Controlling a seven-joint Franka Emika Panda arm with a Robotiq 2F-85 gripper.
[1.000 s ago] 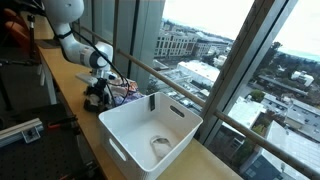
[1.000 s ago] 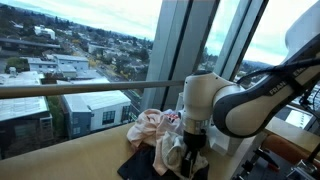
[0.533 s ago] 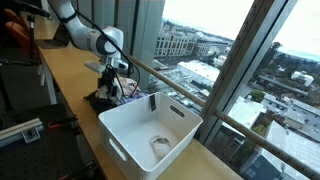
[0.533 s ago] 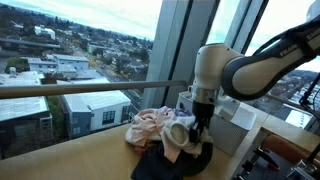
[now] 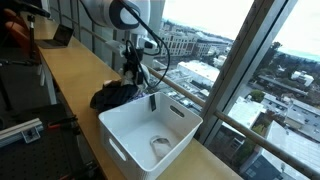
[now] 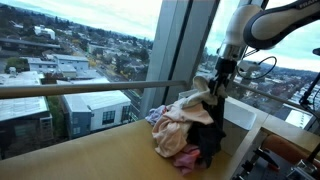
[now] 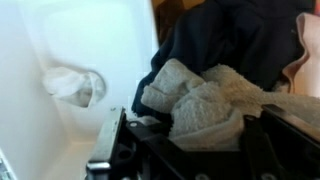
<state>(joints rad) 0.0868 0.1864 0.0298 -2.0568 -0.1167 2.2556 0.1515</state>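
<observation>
My gripper (image 7: 197, 132) is shut on a cream terry cloth (image 7: 208, 104), which bunches up between the jaws. In both exterior views the gripper (image 5: 134, 66) (image 6: 221, 78) hangs above a heap of clothes, with the cream cloth (image 6: 199, 101) dangling from it. A dark garment hangs from it too, and under it lie pink pieces (image 6: 178, 137). A white bin (image 5: 127, 130) stands right beside the heap, and a small pale cloth (image 5: 160, 147) (image 7: 73, 85) rests on its floor.
The heap and bin sit on a long wooden counter (image 5: 72, 85) along tall windows with a handrail (image 6: 70, 89). A laptop (image 5: 60, 37) is at the far end. Grey equipment (image 5: 18, 131) sits beside the counter, low on the room side.
The jaws closed on the cream cloth in the heap. Meanwhile the arm rose and moved toward the bin, pulling the cloth up with it.
</observation>
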